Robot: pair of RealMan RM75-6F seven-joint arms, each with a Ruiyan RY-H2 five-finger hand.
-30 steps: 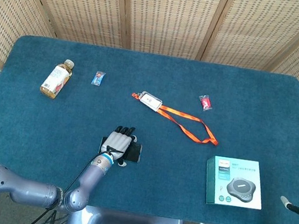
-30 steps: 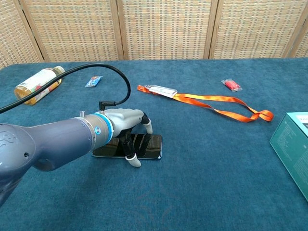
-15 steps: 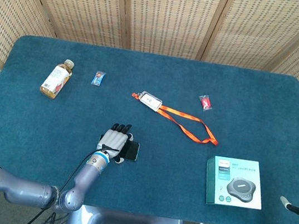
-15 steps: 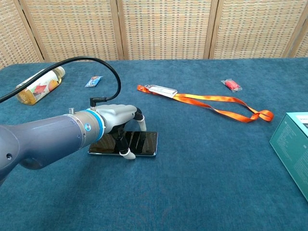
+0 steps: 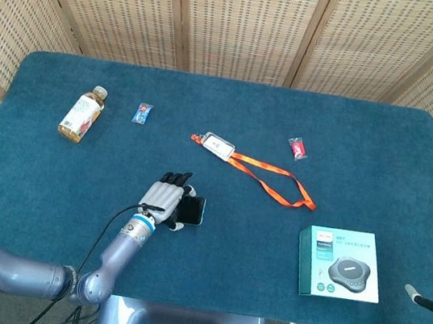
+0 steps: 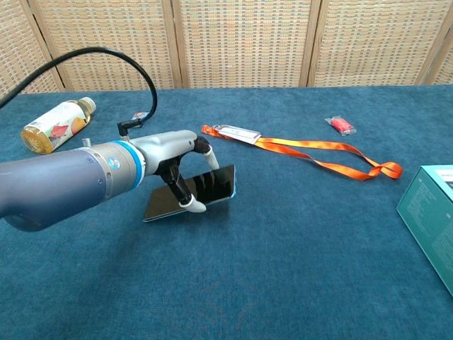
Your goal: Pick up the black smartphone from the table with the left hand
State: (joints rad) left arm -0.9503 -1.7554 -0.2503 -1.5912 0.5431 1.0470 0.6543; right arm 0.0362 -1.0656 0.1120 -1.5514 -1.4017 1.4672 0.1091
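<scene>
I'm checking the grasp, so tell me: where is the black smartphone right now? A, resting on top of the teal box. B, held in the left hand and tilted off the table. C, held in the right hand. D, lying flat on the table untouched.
B: the left hand grips the black smartphone, which is tilted with one end raised off the table.

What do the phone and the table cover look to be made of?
Black smartphone: glossy glass face, judging by finger reflections on it; the body material can't be told. Table cover: matte teal fabric, probably felt or short-pile carpet, with a fine woven texture and no shine.
</scene>
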